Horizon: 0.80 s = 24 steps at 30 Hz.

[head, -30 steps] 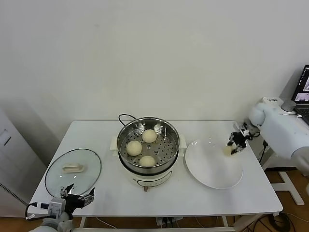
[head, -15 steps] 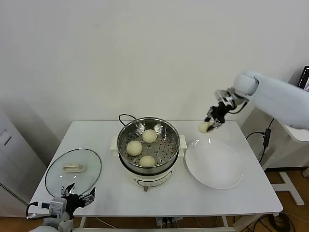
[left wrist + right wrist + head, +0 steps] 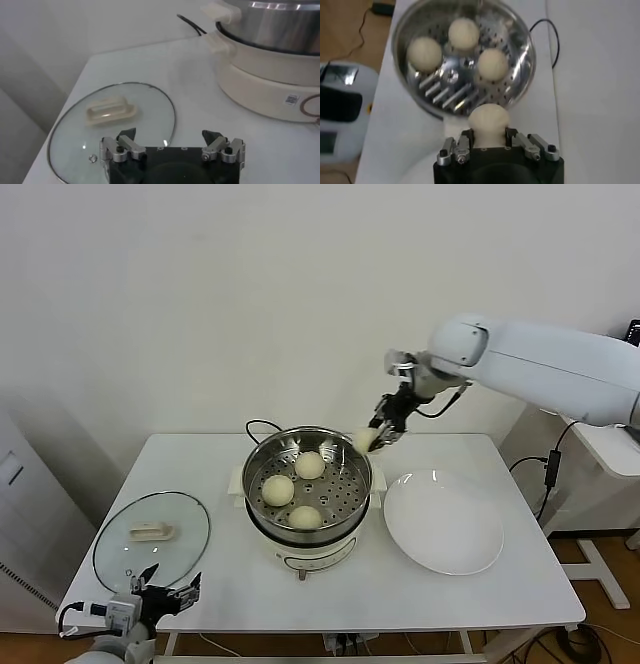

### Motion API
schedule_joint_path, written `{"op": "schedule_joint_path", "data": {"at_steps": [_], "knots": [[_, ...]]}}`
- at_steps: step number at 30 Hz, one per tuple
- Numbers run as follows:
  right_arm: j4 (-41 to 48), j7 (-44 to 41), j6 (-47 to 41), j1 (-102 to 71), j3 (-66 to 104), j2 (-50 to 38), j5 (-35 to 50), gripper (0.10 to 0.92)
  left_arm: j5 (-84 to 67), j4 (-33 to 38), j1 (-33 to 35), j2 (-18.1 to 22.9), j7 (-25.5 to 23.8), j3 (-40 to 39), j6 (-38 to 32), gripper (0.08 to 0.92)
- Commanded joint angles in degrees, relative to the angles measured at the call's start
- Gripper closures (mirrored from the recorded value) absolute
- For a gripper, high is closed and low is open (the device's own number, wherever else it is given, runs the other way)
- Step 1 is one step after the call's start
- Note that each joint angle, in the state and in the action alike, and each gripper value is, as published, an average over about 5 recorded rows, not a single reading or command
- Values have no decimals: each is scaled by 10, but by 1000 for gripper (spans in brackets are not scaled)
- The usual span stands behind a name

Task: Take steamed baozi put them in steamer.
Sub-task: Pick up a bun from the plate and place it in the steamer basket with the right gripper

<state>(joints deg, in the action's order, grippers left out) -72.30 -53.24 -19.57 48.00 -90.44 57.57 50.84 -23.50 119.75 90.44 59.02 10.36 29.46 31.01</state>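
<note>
On a white surface (image 3: 500, 584) against a pale wall, seen from the head camera, the steamer (image 3: 307, 484) stands at the centre with three buns (image 3: 278, 489) lying on its perforated tray. A black cord (image 3: 256, 427) loops behind it. The right pincer (image 3: 375, 440) hangs in the air over the steamer's far right rim, pinching a fourth bun (image 3: 363, 440) between its fingers. A white plate (image 3: 443, 522) lies bare just to the right of the steamer. A glass lid (image 3: 151, 536) with a white handle lies flat to the left, well apart from the steamer. The left pincer (image 3: 170, 596) waits low at the front left edge, near the lid, fingers spread.

From the left wrist camera, the left pincer (image 3: 172, 143) shows both fingers wide apart with nothing between them, the lid (image 3: 112, 127) just beyond, and the steamer's white base (image 3: 270, 82) to one side. The buns are hidden from here.

From the right wrist camera, the held bun (image 3: 489, 121) sits clamped in the right pincer (image 3: 489, 142), above the steamer's rim (image 3: 530, 55), with the three buns (image 3: 492, 64) visible on the tray below.
</note>
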Motion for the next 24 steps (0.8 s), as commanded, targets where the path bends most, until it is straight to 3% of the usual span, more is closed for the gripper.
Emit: {"op": "schedule_joint_path", "data": {"at_steps": [1, 24], "knots": [[-47, 96, -88, -11, -17, 49, 71, 618, 0, -1, -1, -1, 0, -2, 1, 177], [-30, 159, -108, -131, 10, 53, 31, 618, -4, -4, -4, -4, 0, 2, 0, 177]]}}
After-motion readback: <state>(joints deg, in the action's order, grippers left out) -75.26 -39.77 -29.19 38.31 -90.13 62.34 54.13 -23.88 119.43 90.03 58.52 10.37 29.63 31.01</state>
